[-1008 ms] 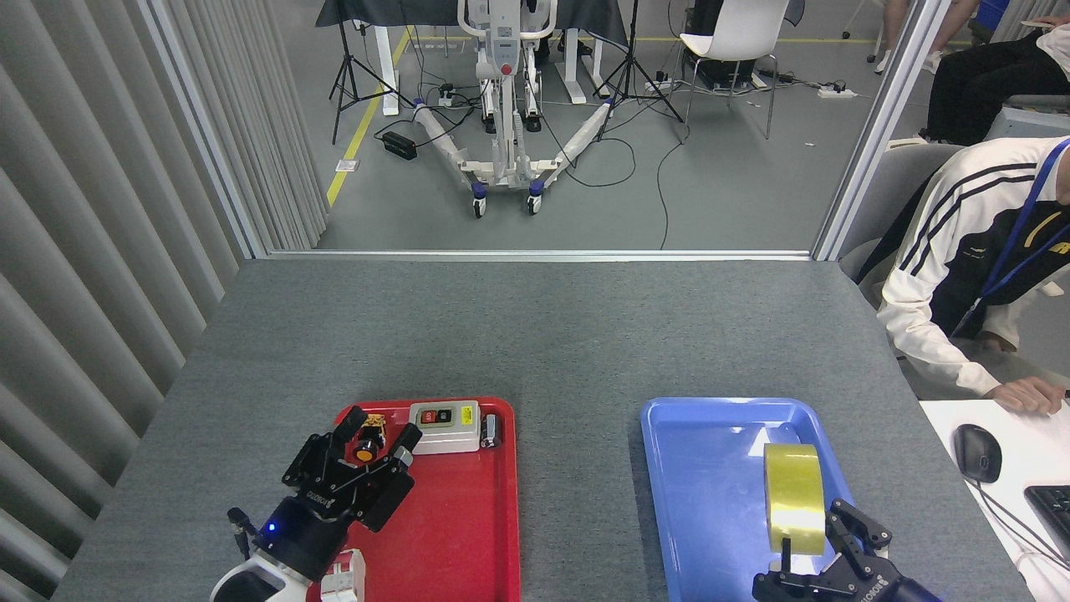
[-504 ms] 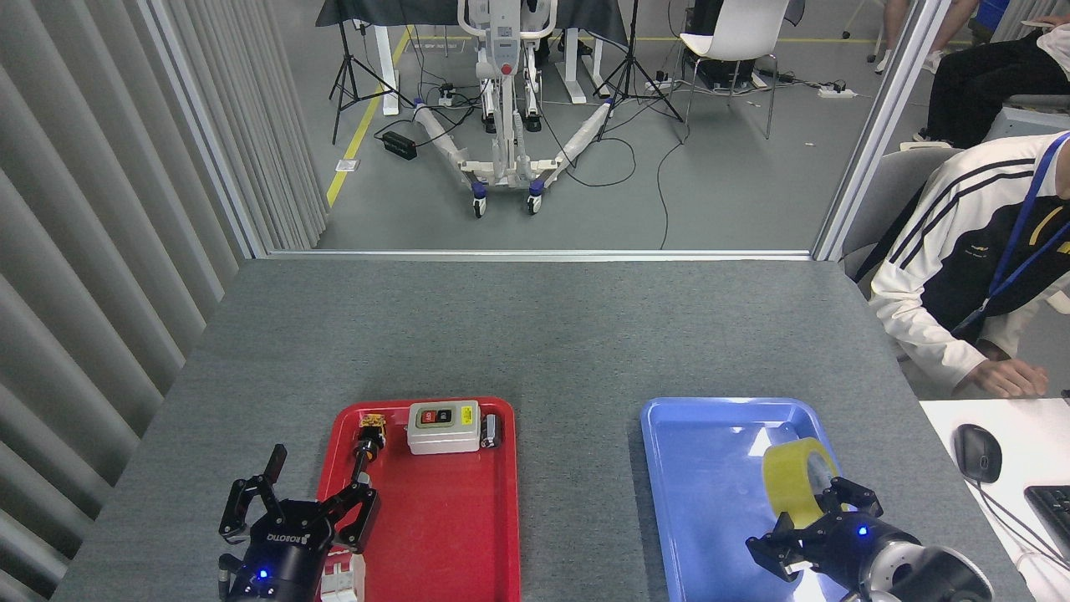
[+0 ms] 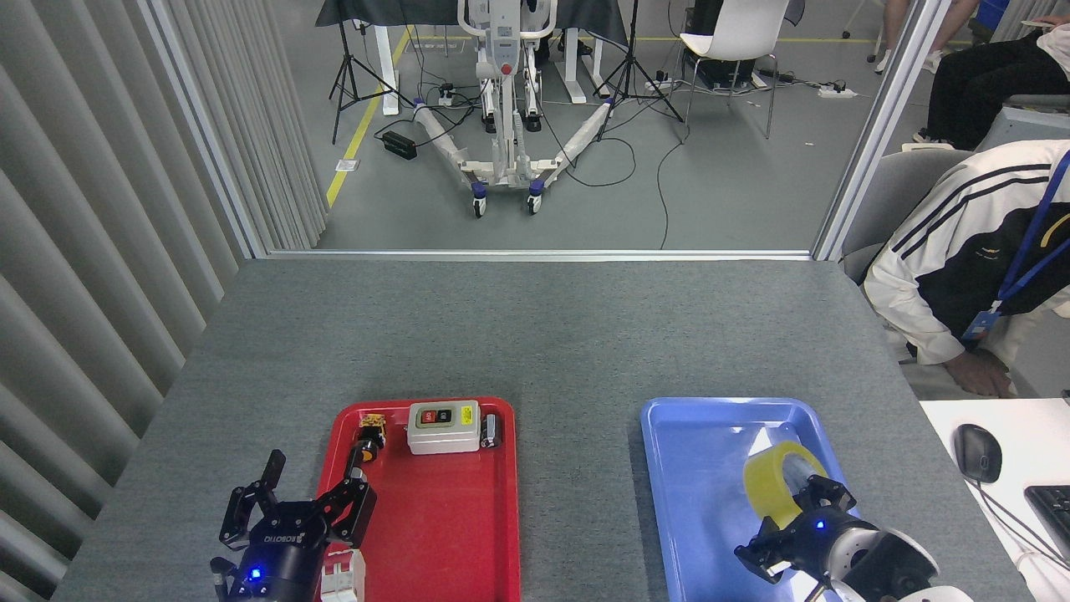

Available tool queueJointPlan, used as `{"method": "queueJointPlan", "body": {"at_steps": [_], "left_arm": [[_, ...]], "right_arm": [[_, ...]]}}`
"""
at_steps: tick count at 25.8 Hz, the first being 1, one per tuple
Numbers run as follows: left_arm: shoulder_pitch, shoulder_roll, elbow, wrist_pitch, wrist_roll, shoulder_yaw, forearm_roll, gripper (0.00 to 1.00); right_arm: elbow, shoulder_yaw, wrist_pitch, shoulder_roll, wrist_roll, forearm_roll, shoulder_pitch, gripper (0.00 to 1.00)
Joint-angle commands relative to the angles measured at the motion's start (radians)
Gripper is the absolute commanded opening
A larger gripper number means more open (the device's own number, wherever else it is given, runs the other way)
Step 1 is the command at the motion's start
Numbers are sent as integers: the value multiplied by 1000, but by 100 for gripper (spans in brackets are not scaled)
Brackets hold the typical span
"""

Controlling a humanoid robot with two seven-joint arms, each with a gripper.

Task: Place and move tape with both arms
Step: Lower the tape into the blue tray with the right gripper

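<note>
Since half a second ago, the tape has tipped and slid a little leftward inside the blue tray, and my right fingers have followed it; my left fingers have hardly shifted. Right now the yellow roll leans on its edge in the tray's near right part, its open core turned toward me, with one dark finger reaching into the core and the others against the outer band, so I judge my right fingers are closed on the roll, though the contact is partly hidden by my own wrist. My left fingers are spread wide and hold nothing, hovering at the near left corner of the red tray, which carries a switch box and small parts at its far end. Both trays sit on the grey counter. At the right edge a person in a white jacket leans at a desk. The roll looks light and stiff, with a smooth, likely slippery film face and a firm cardboard core; pinching through the wall, core to outer band, seems the surest hold.
</note>
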Motion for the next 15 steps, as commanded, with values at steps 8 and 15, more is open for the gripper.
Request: {"method": "queueJointPlan", "body": {"at_steps": [8,15], "left_arm": [[-23,-13,-11,1,5,1,3,100],[-21,0,-11,-10,1,0,7,100]], "right_arm": [[2,2,39,3,-8,-5,8,100],[-70,-90,156,38,-11,-77,69,100]]}}
